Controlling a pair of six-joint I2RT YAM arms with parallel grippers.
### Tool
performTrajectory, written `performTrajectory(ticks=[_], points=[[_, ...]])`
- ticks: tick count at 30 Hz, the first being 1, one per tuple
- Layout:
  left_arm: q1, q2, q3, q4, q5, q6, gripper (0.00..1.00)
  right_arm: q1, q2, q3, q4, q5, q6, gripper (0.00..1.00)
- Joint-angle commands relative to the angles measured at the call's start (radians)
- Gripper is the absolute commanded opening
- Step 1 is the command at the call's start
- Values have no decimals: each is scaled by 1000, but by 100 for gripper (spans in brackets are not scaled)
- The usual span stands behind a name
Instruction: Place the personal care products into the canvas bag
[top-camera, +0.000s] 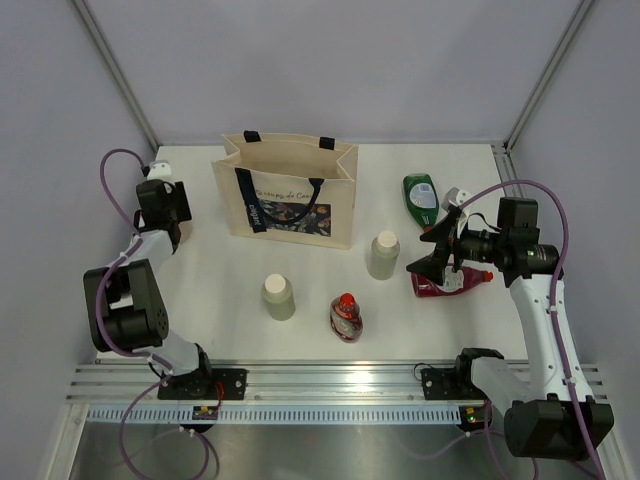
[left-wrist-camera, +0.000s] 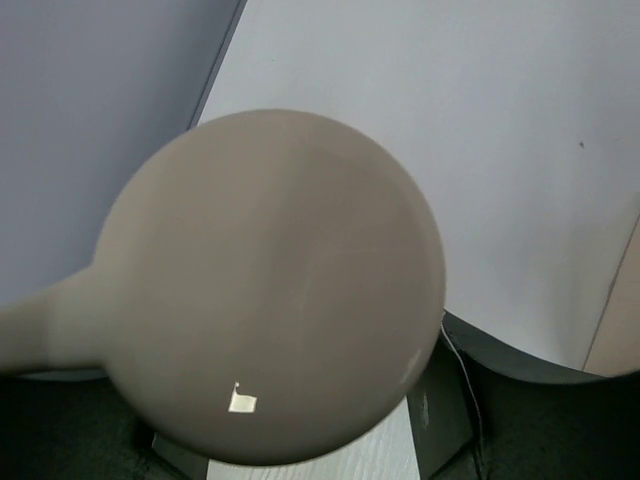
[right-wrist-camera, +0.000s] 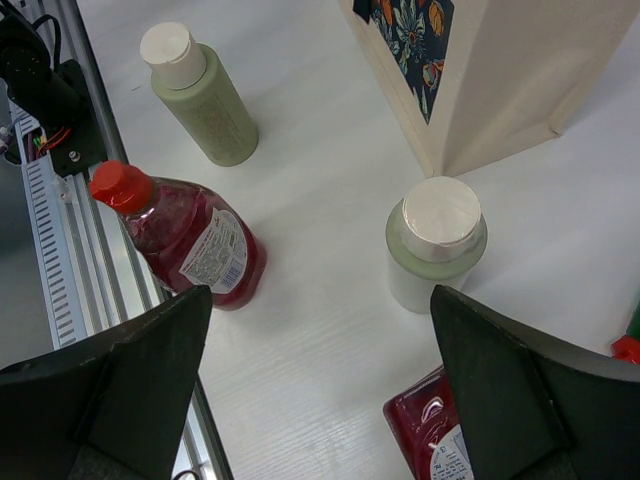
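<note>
The canvas bag (top-camera: 285, 195) stands open at the back centre, its print also in the right wrist view (right-wrist-camera: 480, 70). My left gripper (top-camera: 163, 178) is at the far left, shut on a pale round thing with a handle that fills its wrist view, a dark finger (left-wrist-camera: 440, 410) beside it. My right gripper (top-camera: 432, 250) hangs open above a lying red bottle (top-camera: 450, 283) (right-wrist-camera: 435, 435). Two pale grey-green bottles (top-camera: 279, 297) (top-camera: 383, 254) and a red bottle (top-camera: 346, 316) stand upright in front of the bag. A dark green bottle (top-camera: 421, 192) lies at the back right.
A ribbed metal rail (top-camera: 330, 380) runs along the near edge and carries both arm bases. Grey walls and slanted frame posts (top-camera: 120, 75) close in the table at the left, right and back. Purple cables loop beside each arm.
</note>
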Motion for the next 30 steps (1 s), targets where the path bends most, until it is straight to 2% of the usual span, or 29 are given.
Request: performTrajectory(ticks=[1, 5, 15, 20, 25, 26, 28, 30], points=[[6, -70, -34, 73, 88, 47, 13, 8, -6, 37, 5, -3, -12, 99], [4, -136, -75, 70, 201, 19, 12, 8, -8, 37, 6, -8, -11, 99], [-1, -245, -190, 72, 320, -174, 13, 8, -15, 35, 6, -12, -7, 100], [-11, -247, -238, 93, 291, -191, 15, 8, -25, 34, 5, -14, -6, 99], [-45, -244, -256, 95, 246, -189, 35, 8, -28, 34, 5, -20, -4, 100], [-54, -245, -265, 98, 238, -189, 45, 8, -29, 34, 5, -21, -6, 100], [-77, -250, -281, 116, 222, -186, 57, 8, -29, 34, 7, -18, -6, 100], [-83, -250, -291, 124, 220, -182, 63, 8, -29, 34, 5, -15, -6, 99]])
